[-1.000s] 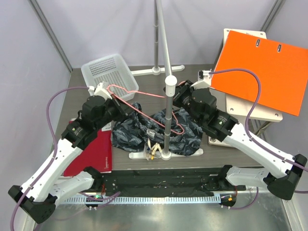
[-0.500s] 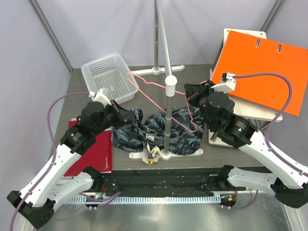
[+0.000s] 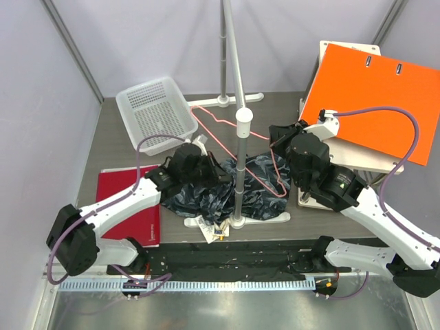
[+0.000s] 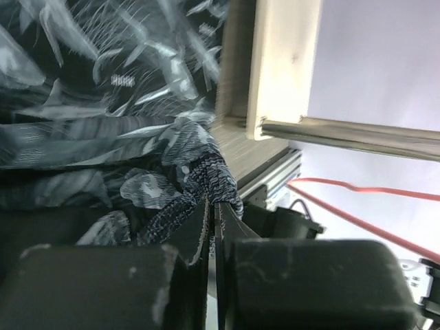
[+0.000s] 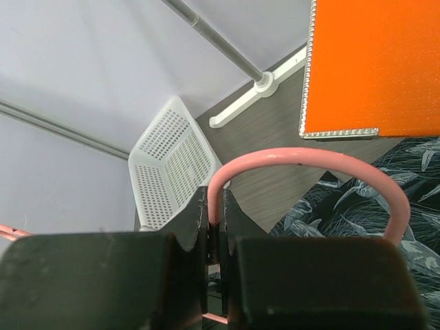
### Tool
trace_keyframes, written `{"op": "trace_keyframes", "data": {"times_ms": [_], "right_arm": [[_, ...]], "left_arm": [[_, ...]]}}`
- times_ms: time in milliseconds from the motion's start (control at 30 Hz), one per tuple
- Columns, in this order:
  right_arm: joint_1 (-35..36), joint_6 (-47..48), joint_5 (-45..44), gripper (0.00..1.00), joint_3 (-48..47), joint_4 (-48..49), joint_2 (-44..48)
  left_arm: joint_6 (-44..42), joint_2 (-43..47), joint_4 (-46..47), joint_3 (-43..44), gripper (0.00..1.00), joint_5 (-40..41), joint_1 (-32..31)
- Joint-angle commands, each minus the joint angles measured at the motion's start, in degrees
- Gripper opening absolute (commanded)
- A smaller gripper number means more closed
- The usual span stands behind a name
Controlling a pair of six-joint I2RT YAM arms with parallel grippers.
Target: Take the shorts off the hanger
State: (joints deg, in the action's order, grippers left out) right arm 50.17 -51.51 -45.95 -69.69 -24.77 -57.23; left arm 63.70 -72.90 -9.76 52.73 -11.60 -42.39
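The shorts (image 3: 256,187), dark navy with a pale leafy print, lie crumpled on the table around the foot of the rail stand. The pink-red wire hanger (image 3: 214,122) slants over them from the basket side to the right. My left gripper (image 3: 213,177) is shut on a fold of the shorts (image 4: 103,103), with the cloth pinched between the fingertips (image 4: 212,206). My right gripper (image 3: 275,136) is shut on the hanger's curved hook (image 5: 302,157), just right of the pole and above the shorts (image 5: 385,199). Paper tags (image 3: 213,230) lie at the shorts' near edge.
The grey rail pole (image 3: 238,158) stands upright in the middle of the shorts on a white base. A white basket (image 3: 155,110) sits at the back left, a red book (image 3: 130,213) at the front left, and an orange binder (image 3: 378,96) on boards at the right.
My left gripper has swung right and down, still shut on the cloth. My right gripper has carried the hanger to the right.
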Motion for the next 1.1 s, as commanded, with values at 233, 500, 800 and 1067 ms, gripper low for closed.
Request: {"op": "trace_keyframes", "data": {"times_ms": [233, 500, 800, 1067], "right_arm": [[0.19, 0.79, -0.28, 0.01, -1.68, 1.57, -0.42], [0.19, 10.28, 6.31, 0.01, -2.91, 4.3, -3.06], [0.1, 21.61, 20.36, 0.01, -6.25, 4.03, -8.85], [0.1, 30.41, 31.62, 0.01, -5.81, 2.71, -9.57]], "left_arm": [[-2.96, 14.69, 1.7, -4.57, 0.68, 3.5, -0.06], [-7.27, 33.86, -14.22, -6.06, 0.73, 7.46, 0.03], [-12.27, 51.71, -34.43, 2.89, 0.88, 17.57, 0.03], [-23.08, 43.91, -40.95, 19.23, 0.94, 19.42, 0.03]]}}
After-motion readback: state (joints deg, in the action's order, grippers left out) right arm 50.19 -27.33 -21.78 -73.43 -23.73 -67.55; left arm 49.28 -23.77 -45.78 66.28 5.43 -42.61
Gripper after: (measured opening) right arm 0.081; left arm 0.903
